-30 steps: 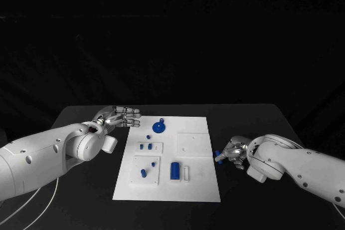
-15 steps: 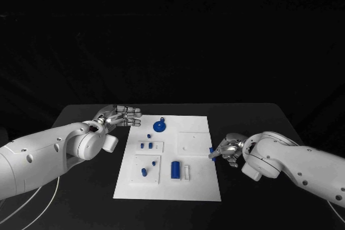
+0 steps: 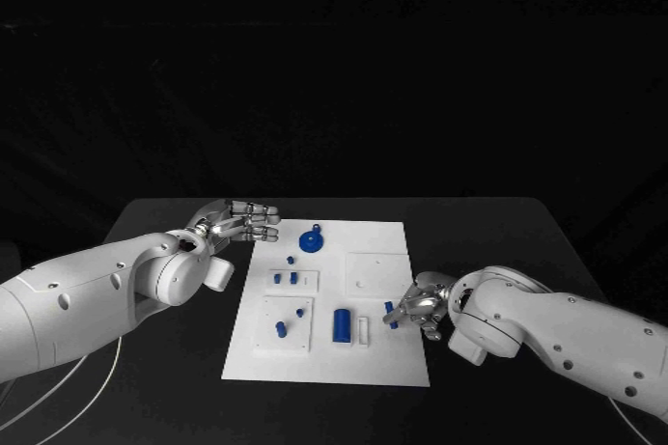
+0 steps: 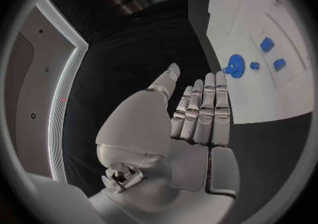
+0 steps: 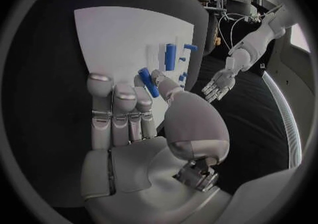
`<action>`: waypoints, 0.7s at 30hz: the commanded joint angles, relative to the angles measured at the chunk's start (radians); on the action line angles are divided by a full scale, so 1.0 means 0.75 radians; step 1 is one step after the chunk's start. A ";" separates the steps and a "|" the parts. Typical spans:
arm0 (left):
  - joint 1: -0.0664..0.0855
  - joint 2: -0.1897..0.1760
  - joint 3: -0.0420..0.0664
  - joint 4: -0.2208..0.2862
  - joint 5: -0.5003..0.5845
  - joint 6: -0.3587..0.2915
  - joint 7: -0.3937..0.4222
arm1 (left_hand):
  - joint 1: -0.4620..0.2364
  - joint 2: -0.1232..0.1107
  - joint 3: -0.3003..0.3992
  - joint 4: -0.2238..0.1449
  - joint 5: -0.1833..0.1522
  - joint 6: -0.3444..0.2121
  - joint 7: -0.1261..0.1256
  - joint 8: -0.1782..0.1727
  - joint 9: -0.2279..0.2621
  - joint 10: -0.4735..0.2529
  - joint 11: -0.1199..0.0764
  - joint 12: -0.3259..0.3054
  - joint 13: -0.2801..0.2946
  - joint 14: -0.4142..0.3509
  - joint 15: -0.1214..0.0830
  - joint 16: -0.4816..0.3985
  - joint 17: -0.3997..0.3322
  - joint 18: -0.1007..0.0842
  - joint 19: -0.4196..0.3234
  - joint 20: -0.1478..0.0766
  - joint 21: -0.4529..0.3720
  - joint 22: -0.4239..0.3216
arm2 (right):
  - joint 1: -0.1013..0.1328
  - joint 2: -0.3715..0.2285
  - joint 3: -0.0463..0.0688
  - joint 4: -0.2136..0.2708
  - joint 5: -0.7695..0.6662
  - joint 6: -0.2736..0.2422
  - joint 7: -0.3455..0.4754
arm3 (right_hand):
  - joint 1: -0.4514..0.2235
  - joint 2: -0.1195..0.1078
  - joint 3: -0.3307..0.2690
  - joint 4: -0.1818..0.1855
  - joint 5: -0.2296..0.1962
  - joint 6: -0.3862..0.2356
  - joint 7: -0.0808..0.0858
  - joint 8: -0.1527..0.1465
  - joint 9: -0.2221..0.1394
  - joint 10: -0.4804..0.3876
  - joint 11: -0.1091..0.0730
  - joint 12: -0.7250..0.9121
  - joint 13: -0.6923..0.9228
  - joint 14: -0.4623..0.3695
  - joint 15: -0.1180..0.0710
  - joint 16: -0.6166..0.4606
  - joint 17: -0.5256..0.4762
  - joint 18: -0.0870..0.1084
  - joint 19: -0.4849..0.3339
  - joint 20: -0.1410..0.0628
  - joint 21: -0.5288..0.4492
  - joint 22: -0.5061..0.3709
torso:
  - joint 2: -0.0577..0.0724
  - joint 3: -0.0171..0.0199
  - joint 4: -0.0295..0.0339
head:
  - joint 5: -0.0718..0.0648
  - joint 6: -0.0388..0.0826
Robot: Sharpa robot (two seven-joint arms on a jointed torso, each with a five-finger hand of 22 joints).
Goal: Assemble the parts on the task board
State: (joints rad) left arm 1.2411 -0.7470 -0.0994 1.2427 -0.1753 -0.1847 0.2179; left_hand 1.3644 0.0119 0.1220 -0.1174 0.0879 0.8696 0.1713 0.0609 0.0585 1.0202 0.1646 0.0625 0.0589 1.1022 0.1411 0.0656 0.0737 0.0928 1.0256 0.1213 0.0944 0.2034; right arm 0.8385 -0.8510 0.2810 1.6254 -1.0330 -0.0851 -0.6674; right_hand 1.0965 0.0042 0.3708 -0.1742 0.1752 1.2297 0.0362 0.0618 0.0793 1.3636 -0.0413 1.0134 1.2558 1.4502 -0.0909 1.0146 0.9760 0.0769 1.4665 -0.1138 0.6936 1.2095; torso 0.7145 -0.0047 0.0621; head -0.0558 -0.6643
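Observation:
The white task board (image 3: 375, 353) lies in the middle of the black table. On it are a round blue part with a knob (image 3: 312, 239), a blue cylinder (image 3: 341, 326) and several smaller blue parts. My right hand (image 3: 418, 308) hovers over the board's right edge and pinches a small blue part (image 3: 393, 316) between thumb and finger; the right wrist view shows that part (image 5: 147, 82) at the thumb tip, above the board (image 5: 119, 33). My left hand (image 3: 236, 223) is beside the board's far left corner, fingers straight, holding nothing (image 4: 195, 110).
A raised white square plate (image 3: 375, 274) sits on the board just beyond my right hand. A narrow white bar (image 3: 363, 331) lies beside the blue cylinder. Bare black table (image 3: 515, 242) surrounds the board on both sides.
My right hand has carried the small blue part leftward, from beside the board to above its right edge. My left hand has hardly moved.

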 commanded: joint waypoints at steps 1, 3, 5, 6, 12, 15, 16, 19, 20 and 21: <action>-0.001 0.005 0.001 0.004 0.003 0.019 0.013 | -0.003 0.009 0.001 0.003 -0.005 0.014 0.001 0.002 0.000 -0.010 -0.002 0.004 0.000 -0.010 0.002 -0.003 0.001 -0.007 0.006 0.003 0.005 -0.003 | -0.001 0.017 -0.006 -0.005 -0.029 0.021 -0.011 | -0.004 0.008 -0.007 -0.001 0.007 0.011 0.003 0.003 0.000 0.003 -0.004 0.005 0.000 -0.001 -0.005 0.003 -0.001 -0.017 0.065 -0.004 0.006 0.002 | 0.000 0.0013 -0.0004 | -0.002 -0.001; -0.001 0.007 0.001 0.003 0.003 0.020 0.014 | -0.003 0.009 0.001 0.003 -0.005 0.014 0.001 0.002 0.000 -0.010 -0.002 0.004 0.000 -0.010 0.002 -0.003 0.001 -0.007 0.006 0.003 0.005 -0.003 | -0.001 0.029 -0.011 -0.009 -0.045 0.016 -0.015 | -0.004 0.008 -0.007 -0.001 0.007 0.011 0.003 0.003 0.000 0.003 -0.004 0.005 0.000 -0.001 -0.005 0.003 -0.001 -0.017 0.065 -0.004 0.006 0.002 | 0.000 -0.0003 -0.0013 | -0.005 -0.002; -0.001 0.009 0.001 0.002 0.003 0.021 0.015 | -0.003 0.009 0.001 0.003 -0.005 0.014 0.001 0.002 0.000 -0.010 -0.002 0.004 0.000 -0.010 0.002 -0.003 0.001 -0.007 0.006 0.003 0.005 -0.003 | -0.001 0.045 -0.018 -0.014 -0.062 0.008 -0.019 | -0.005 0.009 -0.010 0.000 0.009 0.011 0.002 0.003 -0.001 0.004 -0.005 0.007 0.001 0.000 -0.005 0.004 -0.001 -0.018 0.065 -0.004 0.007 0.004 | 0.000 -0.0005 -0.0020 | -0.004 -0.001; -0.001 0.010 0.001 0.001 0.003 0.021 0.015 | -0.003 0.009 0.001 0.003 -0.005 0.014 0.001 0.002 0.000 -0.010 -0.002 0.004 0.000 -0.010 0.002 -0.003 0.001 -0.007 0.006 0.003 0.005 -0.003 | -0.001 0.053 -0.022 -0.017 -0.068 0.006 -0.021 | -0.005 0.009 -0.010 0.000 0.009 0.011 0.002 0.003 -0.001 0.004 -0.005 0.007 0.001 0.000 -0.005 0.004 -0.001 -0.018 0.065 -0.004 0.007 0.004 | 0.001 -0.0004 -0.0019 | -0.004 -0.001; -0.001 0.013 0.001 0.000 0.003 0.022 0.015 | -0.003 0.009 0.001 0.003 -0.005 0.014 0.001 0.002 0.000 -0.010 -0.002 0.004 0.000 -0.010 0.002 -0.003 0.001 -0.007 0.006 0.003 0.005 -0.003 | -0.001 0.086 -0.040 -0.036 -0.083 -0.003 -0.028 | -0.006 0.009 -0.012 0.001 0.010 0.012 0.002 0.003 -0.001 0.003 -0.005 0.006 0.001 0.000 -0.005 0.004 -0.001 -0.018 0.065 -0.004 0.005 0.004 | 0.001 0.0030 0.0022 | -0.001 -0.004; -0.001 0.014 0.001 0.000 0.003 0.021 0.015 | -0.003 0.009 0.001 0.003 -0.005 0.014 0.001 0.002 0.000 -0.010 -0.002 0.004 0.000 -0.010 0.002 -0.003 0.001 -0.007 0.006 0.003 0.005 -0.003 | -0.001 0.098 -0.044 -0.047 -0.087 0.001 -0.034 | -0.009 0.008 -0.014 0.003 0.010 0.012 0.002 0.003 -0.001 0.003 -0.006 0.006 0.001 0.000 -0.006 0.004 0.000 -0.018 0.066 -0.005 0.006 0.005 | 0.000 0.0013 0.0009 | 0.000 -0.006; -0.001 0.014 0.001 0.001 0.003 0.022 0.014 | -0.003 0.009 0.001 0.003 -0.005 0.014 0.001 0.002 0.000 -0.010 -0.002 0.004 0.000 -0.010 0.002 -0.003 0.001 -0.007 0.006 0.003 0.005 -0.003 | -0.001 0.100 -0.045 -0.051 -0.088 0.007 -0.038 | -0.009 0.008 -0.014 0.003 0.010 0.012 0.002 0.003 -0.001 0.004 -0.006 0.006 0.001 0.000 -0.006 0.005 0.000 -0.018 0.066 -0.005 0.006 0.005 | 0.000 0.0003 0.0006 | 0.001 -0.005; -0.001 0.015 0.001 0.001 0.003 0.021 0.014 | -0.003 0.009 0.001 0.003 -0.005 0.014 0.001 0.002 0.000 -0.010 -0.002 0.004 0.000 -0.010 0.002 -0.003 0.001 -0.007 0.006 0.003 0.005 -0.003 | -0.001 0.106 -0.048 -0.061 -0.090 0.028 -0.048 | -0.015 0.007 -0.019 0.008 0.004 0.011 0.001 0.002 -0.002 0.003 -0.005 0.004 0.001 0.000 -0.006 0.003 -0.002 -0.019 0.065 -0.005 0.005 0.005 | 0.000 -0.0006 -0.0001 | 0.002 -0.008; -0.001 0.015 0.001 0.001 0.003 0.021 0.014 | -0.003 0.009 0.001 0.003 -0.005 0.014 0.001 0.002 0.000 -0.010 -0.002 0.004 0.000 -0.010 0.002 -0.003 0.001 -0.007 0.006 0.003 0.005 -0.003 | -0.001 0.107 -0.050 -0.063 -0.090 0.032 -0.050 | -0.015 0.007 -0.019 0.008 0.004 0.011 0.001 0.002 -0.002 0.003 -0.005 0.004 0.001 0.000 -0.006 0.003 -0.002 -0.019 0.065 -0.005 0.005 0.005 | 0.001 -0.0005 -0.0005 | 0.003 -0.009; -0.001 0.015 0.001 0.001 0.003 0.020 0.014 | -0.003 0.009 0.001 0.003 -0.005 0.014 0.001 0.002 0.000 -0.010 -0.002 0.004 0.000 -0.010 0.002 -0.003 0.001 -0.007 0.006 0.003 0.005 -0.003 | -0.001 0.109 -0.051 -0.064 -0.090 0.035 -0.052 | -0.016 0.006 -0.021 0.009 0.002 0.011 0.001 0.003 -0.002 0.002 -0.006 0.003 0.000 0.000 -0.006 0.002 -0.003 -0.019 0.065 -0.005 0.003 0.005 | 0.001 -0.0006 -0.0009 | 0.005 -0.010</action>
State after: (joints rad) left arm 1.2411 -0.7380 -0.0994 1.2413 -0.1753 -0.1833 0.2188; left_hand 1.3644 0.0119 0.1220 -0.1174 0.0879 0.8732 0.1749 0.0609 0.0586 1.0202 0.1646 0.0625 0.0589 1.1022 0.1411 0.0656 0.0735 0.0928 1.0256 0.1213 0.0944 0.2021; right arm 0.8411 -0.7704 0.2462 1.5822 -1.0802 -0.0840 -0.6852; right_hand 1.0919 0.0083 0.3615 -0.1669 0.1801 1.2327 0.0402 0.0646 0.0811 1.3637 -0.0408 1.0133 1.2556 1.4500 -0.0906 1.0146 0.9754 0.0769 1.4665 -0.1138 0.6934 1.2123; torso 0.7149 -0.0040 0.0623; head -0.0541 -0.6703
